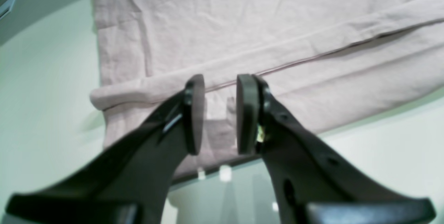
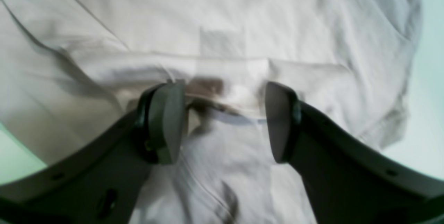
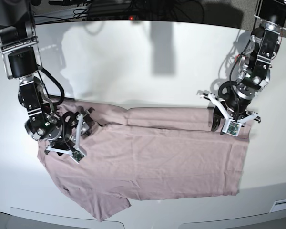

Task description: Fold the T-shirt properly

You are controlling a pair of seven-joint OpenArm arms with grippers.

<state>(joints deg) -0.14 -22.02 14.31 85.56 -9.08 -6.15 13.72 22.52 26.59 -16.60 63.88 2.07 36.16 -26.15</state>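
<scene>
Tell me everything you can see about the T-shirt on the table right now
The T-shirt is plain dusty pink, thin and lightly creased, lying flat on the white table. Its far long edge is folded over toward the middle as a band. One short sleeve sticks out at the near edge. The left gripper and right gripper hover open at its two ends, gripping nothing.

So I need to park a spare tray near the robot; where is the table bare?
The white table is bare across the far half, beyond the dusty pink cotton T-shirt and between the two arms. A narrow strip runs along the near edge. The middle is crowded: shirt, plus a hand at each end.
</scene>
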